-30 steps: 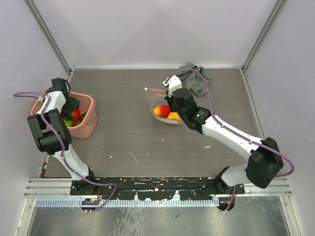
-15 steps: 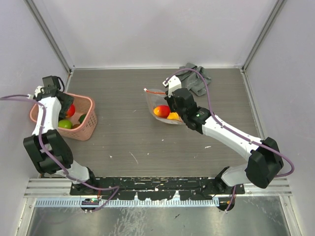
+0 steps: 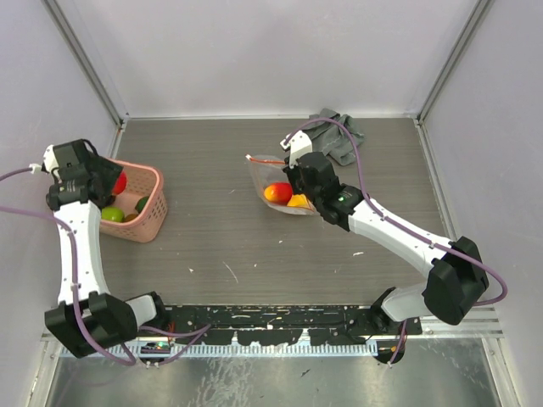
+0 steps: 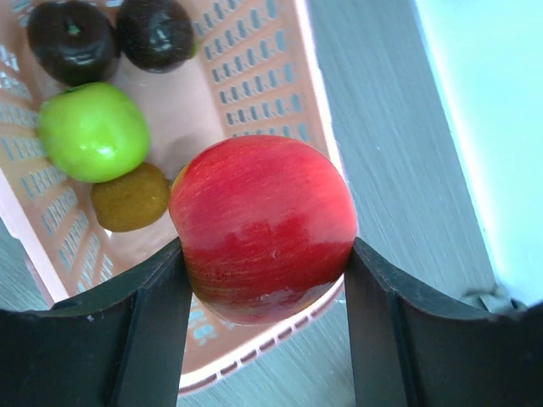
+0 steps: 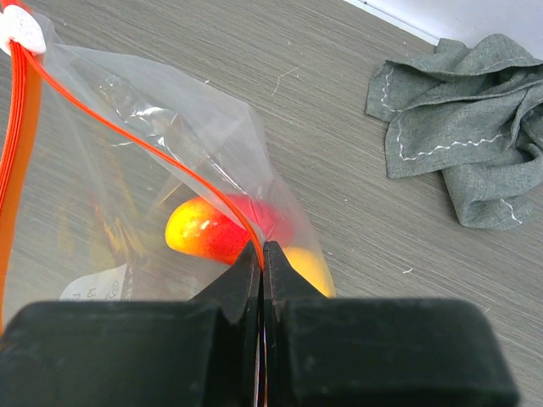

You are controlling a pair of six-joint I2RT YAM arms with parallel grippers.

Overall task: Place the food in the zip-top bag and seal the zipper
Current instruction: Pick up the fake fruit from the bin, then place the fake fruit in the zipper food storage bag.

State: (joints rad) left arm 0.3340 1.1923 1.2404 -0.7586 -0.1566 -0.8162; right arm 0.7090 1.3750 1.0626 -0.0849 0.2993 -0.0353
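My left gripper (image 4: 265, 280) is shut on a red apple (image 4: 263, 227) and holds it above the pink basket's edge (image 3: 119, 183). The basket (image 4: 280, 85) holds a green apple (image 4: 93, 131), a brown kiwi-like fruit (image 4: 130, 197) and two dark purple-brown fruits (image 4: 72, 41). My right gripper (image 5: 262, 251) is shut on the red-orange zipper strip (image 5: 153, 146) of the clear zip-top bag (image 3: 273, 178), holding its mouth up. Inside the bag lie a red-yellow mango (image 5: 208, 231) and an orange-yellow fruit (image 5: 310, 267). The white slider tab (image 5: 19, 30) is at the strip's far-left end.
A crumpled grey cloth (image 3: 338, 136) lies at the back of the table, right of the bag. The basket (image 3: 148, 212) stands near the left wall. Grey walls close in the table on three sides.
My left gripper has lifted the red apple out of the basket and swung left and up. The right arm and the bag have hardly moved.
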